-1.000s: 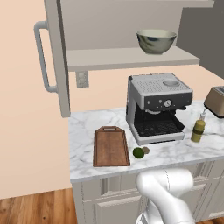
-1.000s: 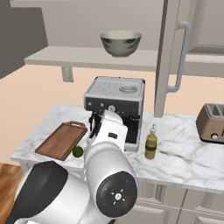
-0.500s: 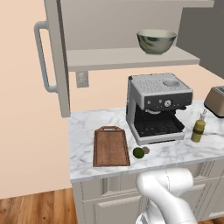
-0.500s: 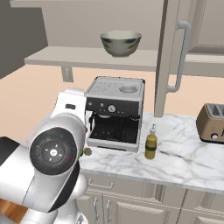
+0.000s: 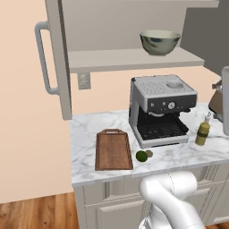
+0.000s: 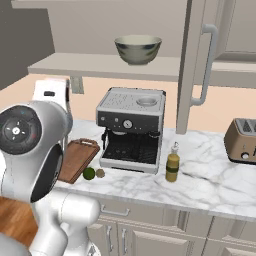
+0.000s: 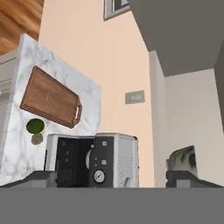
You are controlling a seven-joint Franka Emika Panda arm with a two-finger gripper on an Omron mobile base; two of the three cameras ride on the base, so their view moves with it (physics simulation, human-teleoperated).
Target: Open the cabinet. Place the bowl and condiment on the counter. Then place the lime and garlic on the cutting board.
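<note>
The cabinet (image 5: 57, 62) already stands open, its doors swung out to either side, so the first step looks done. On its shelf, high above the coffee machine (image 5: 159, 109), the bowl (image 5: 160, 41) sits untouched and has yet to come down. Below, the white marble worktop (image 5: 87, 129) carries everything else. The cutting board (image 5: 113, 150) lies at the left, bare, with its handle loop toward the far wall. Just right of the board's near corner, the lime (image 5: 142, 155) rests on the marble with the garlic (image 5: 149, 154) touching or almost touching its right side; neither is on the board yet. The condiment (image 5: 202, 132) stands upright on the worktop, right of the coffee machine, so that part seems settled. By my reading, three placements remain: bowl, lime, garlic. The hand (image 7: 111, 177) has its fingers spread wide and carries nothing, looking toward the machine and the shelf.
</note>
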